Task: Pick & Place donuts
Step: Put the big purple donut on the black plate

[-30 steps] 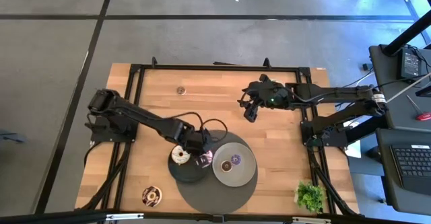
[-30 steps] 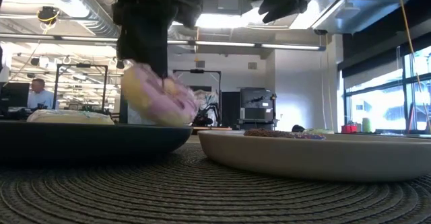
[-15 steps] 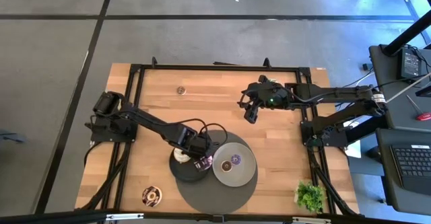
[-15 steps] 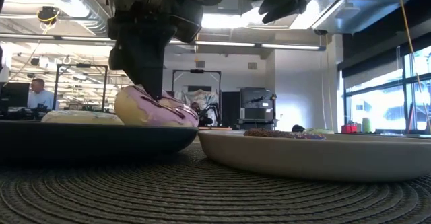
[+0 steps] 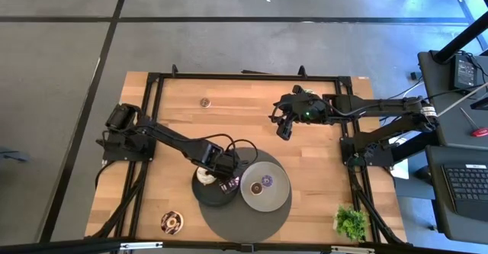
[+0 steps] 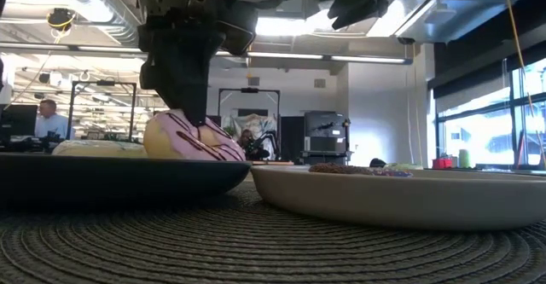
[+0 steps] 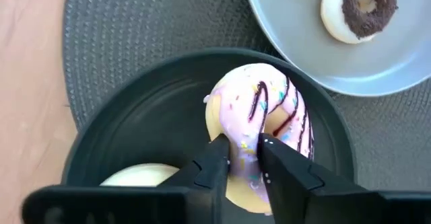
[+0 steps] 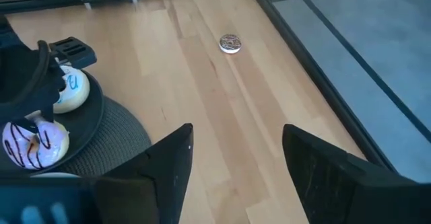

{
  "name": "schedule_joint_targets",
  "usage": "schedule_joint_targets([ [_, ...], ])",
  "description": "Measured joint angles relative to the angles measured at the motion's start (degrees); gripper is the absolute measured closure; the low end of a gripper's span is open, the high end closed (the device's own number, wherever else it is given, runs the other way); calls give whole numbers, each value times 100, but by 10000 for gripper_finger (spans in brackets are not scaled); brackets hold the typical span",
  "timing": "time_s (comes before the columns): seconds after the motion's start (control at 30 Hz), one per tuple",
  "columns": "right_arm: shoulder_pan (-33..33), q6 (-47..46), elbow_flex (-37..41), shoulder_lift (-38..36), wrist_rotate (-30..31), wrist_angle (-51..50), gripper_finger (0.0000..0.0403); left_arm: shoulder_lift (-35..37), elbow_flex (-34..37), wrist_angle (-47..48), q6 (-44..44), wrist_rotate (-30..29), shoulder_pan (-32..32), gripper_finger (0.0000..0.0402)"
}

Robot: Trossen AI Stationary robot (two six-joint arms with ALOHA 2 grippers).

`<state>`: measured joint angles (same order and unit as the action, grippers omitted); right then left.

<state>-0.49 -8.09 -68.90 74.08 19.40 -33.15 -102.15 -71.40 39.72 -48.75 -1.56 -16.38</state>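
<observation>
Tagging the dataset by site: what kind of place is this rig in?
Probably an open robotics lab or office workspace: exposed ceiling ducts, a person at a desk, other black equipment frames behind, and a laptop beside the wooden table.

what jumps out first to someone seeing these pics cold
The left gripper, its fingers pinching the rim of a pink donut with dark stripes, which rests on the dark plate beside a white donut. Next to it, a grey plate holds a chocolate-iced donut. The right gripper hangs open over bare wood.

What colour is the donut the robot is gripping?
Pink icing with dark stripes and sprinkles, clearest in the left wrist view.
</observation>
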Motion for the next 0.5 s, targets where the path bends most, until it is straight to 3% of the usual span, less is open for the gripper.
schedule_joint_targets([
  [0.23, -4, 119, 0, 2, 7, 2, 175, 11, 1, 132, 92, -26, -2, 261],
  [0.5, -26, 237, 0, 2, 199, 7, 175, 63, 7, 484, -52, 175, -2, 251],
])
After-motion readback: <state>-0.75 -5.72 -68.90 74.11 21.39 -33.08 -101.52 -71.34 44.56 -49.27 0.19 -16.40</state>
